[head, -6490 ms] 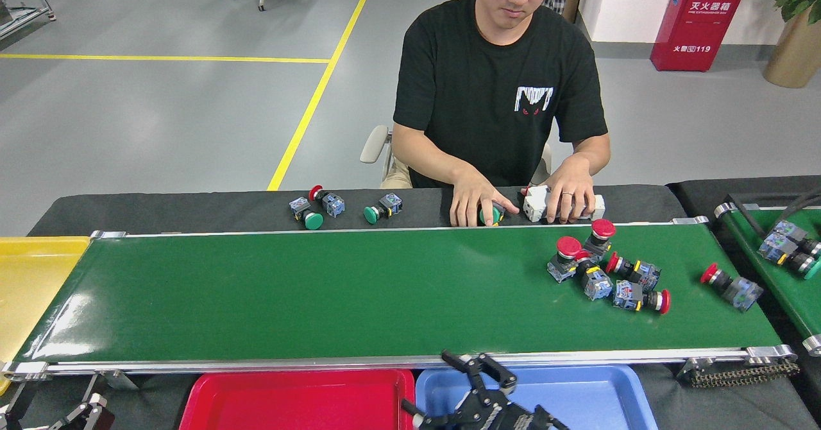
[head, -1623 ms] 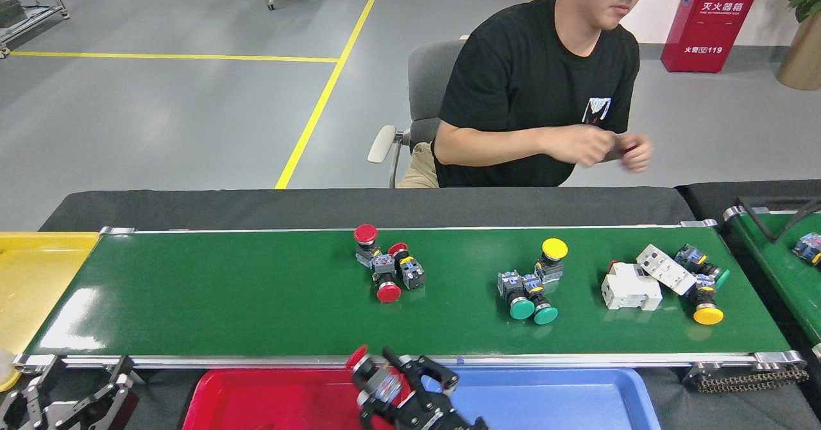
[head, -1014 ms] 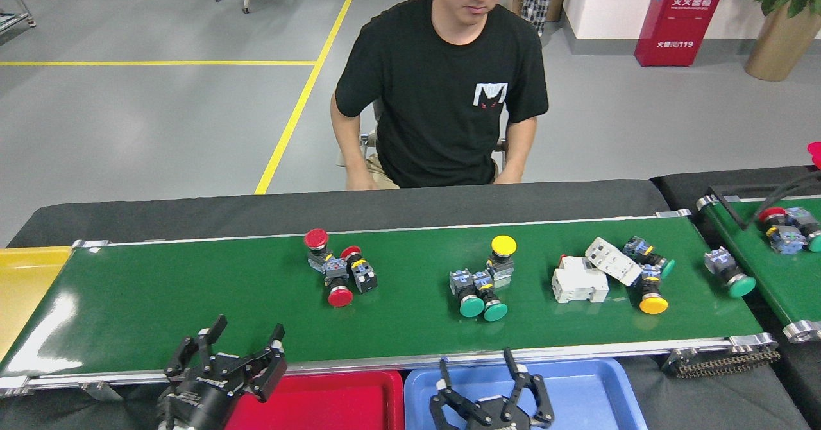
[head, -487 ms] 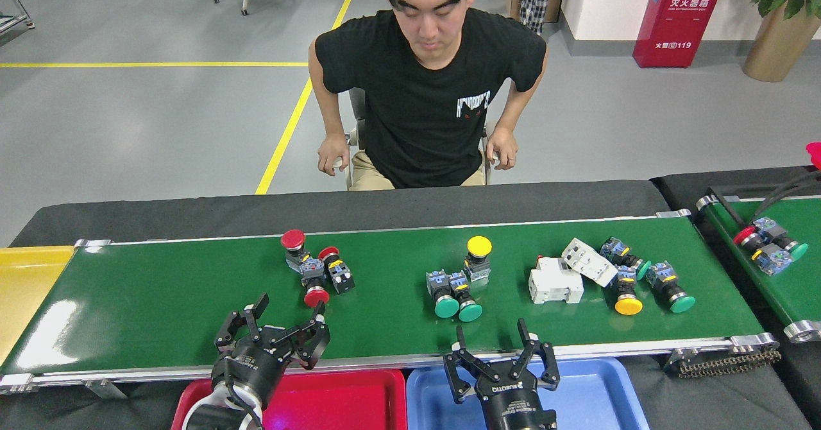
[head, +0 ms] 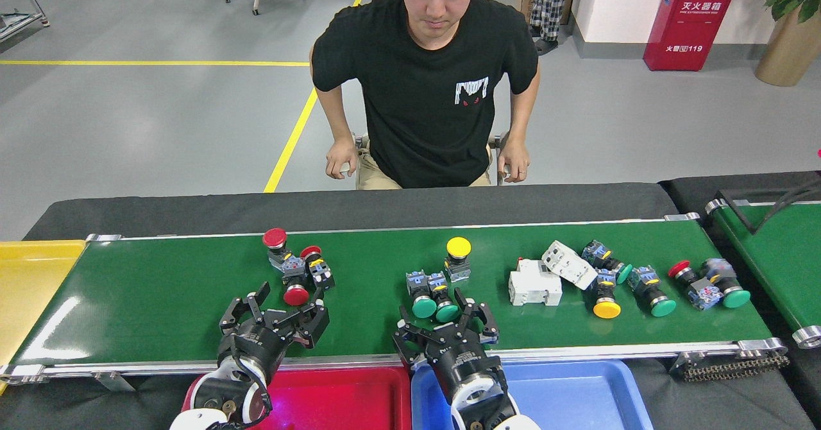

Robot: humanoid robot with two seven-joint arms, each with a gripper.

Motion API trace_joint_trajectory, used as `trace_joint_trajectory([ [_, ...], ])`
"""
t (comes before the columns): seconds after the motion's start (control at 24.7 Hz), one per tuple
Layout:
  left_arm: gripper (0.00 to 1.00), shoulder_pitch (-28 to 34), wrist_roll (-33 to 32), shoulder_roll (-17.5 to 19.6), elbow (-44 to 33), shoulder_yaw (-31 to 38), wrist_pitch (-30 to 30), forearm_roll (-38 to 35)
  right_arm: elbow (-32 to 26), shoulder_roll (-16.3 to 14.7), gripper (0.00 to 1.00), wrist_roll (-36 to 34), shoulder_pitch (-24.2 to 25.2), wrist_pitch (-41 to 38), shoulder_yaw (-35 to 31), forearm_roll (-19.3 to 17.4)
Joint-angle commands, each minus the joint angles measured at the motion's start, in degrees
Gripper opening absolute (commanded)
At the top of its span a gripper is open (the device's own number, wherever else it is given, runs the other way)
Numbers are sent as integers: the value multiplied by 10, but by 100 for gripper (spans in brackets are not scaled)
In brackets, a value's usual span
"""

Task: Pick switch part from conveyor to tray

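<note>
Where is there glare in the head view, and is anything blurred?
Head view: glare lies on the conveyor at its left end, with a smaller sheen on the red tray; the switch parts on the belt look sharp, and no blur is apparent.

Both arms are raised from the bottom edge and are pointed forward. The left gripper (head: 277, 311) is held open, with its black fingers (head: 247, 301) spread wide apart. The right gripper (head: 442, 327) is also held open, and its fingers (head: 482, 319) are spread. The two wrists are seen just below, tilted slightly away from each other.
</note>
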Motion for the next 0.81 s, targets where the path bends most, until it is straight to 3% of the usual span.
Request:
trace_joint_trajectory([
  [0.0, 100, -28, 5, 5, 21, -1, 2, -1, 11, 5, 73, 7, -15, -18, 1, -7],
  [0.12, 100, -42, 5, 4, 45, -1, 2, -1, 14, 5, 21, 7, -17, -32, 0, -11],
  [0.16, 100, -42, 6, 4, 48, 0, 2, -1, 12, 5, 13, 5, -17, -42, -1, -11],
  [0.24, 100, -42, 6, 5, 54, 1, 3, -1, 6, 5, 6, 3, -17, -56, -1, -11],
  [0.41, 100, -41, 6, 8, 58, 3, 3, 0, -35, 3, 3, -1, -8, -74, 2, -10],
  [0.53, 100, -40, 6, 9, 60, 6, 3, 0, -121, -12, 4, -1, 35, -147, 17, -8],
  [0.57, 100, -39, 6, 9, 60, 6, 3, 0, -155, -23, 12, -1, 56, -192, 32, -7],
  [0.65, 100, -38, 6, 10, 60, 7, 4, 0, -205, -47, 87, 2, 97, -266, 63, -3],
  [0.69, 100, -38, 6, 12, 60, 7, 4, 1, -218, -52, 100, 4, 111, -293, 71, -3],
  [0.77, 100, -37, 6, 18, 60, 20, 4, 1, -220, -52, 100, 6, 118, -324, 74, -3],
])
